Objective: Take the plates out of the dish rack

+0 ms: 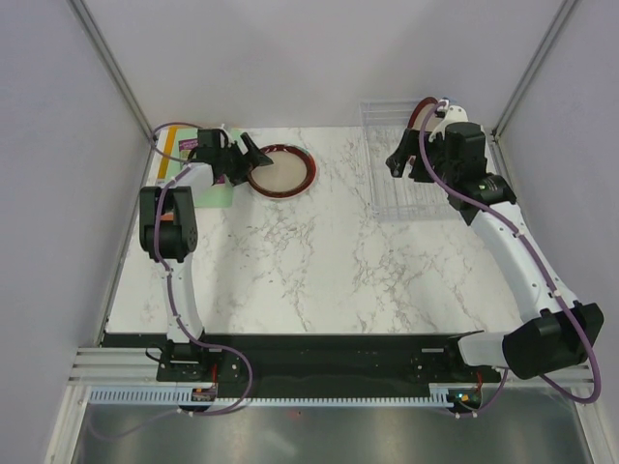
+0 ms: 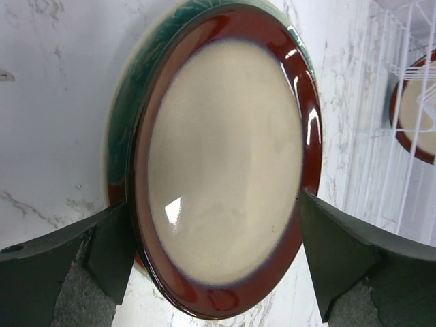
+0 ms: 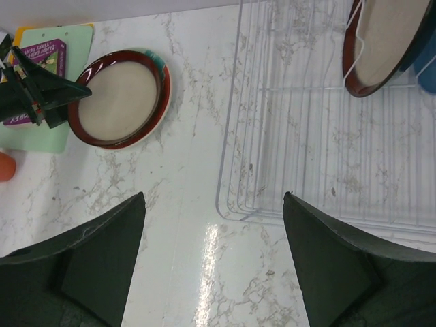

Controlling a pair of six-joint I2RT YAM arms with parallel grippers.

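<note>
Looking down from the top camera, I see my left gripper [image 1: 250, 162] at the left edge of the top plate [image 1: 281, 171], which lies flat on the table [image 1: 319, 261] by the book [image 1: 179, 145]. Its jaws are spread and hold nothing. My right gripper [image 1: 404, 166] hovers over the rack [image 1: 387, 198] at the far right, jaws likewise apart and empty.

Through the left wrist camera, the top plate [image 2: 225, 157], red-rimmed with a cream centre, sits between my two fingers [image 2: 340, 252]; neither seems to press it. A teal plate [image 2: 126, 122] shows its edge from underneath, so two are stacked here. At the right, the racked plate [image 2: 415, 112], also red-rimmed, stands between the wires.

Through the right wrist camera, my wide fingers [image 3: 95, 266] frame the rack's [image 3: 293, 150] near corner. Inside I count one racked plate [image 3: 385, 41] on edge at the far end. A blue sliver [image 3: 428, 75] beside it may be another; I cannot tell. There is one rack and one book.

As I judge it, two plates are unloaded and one, perhaps two, remain: roughly halfway.
</note>
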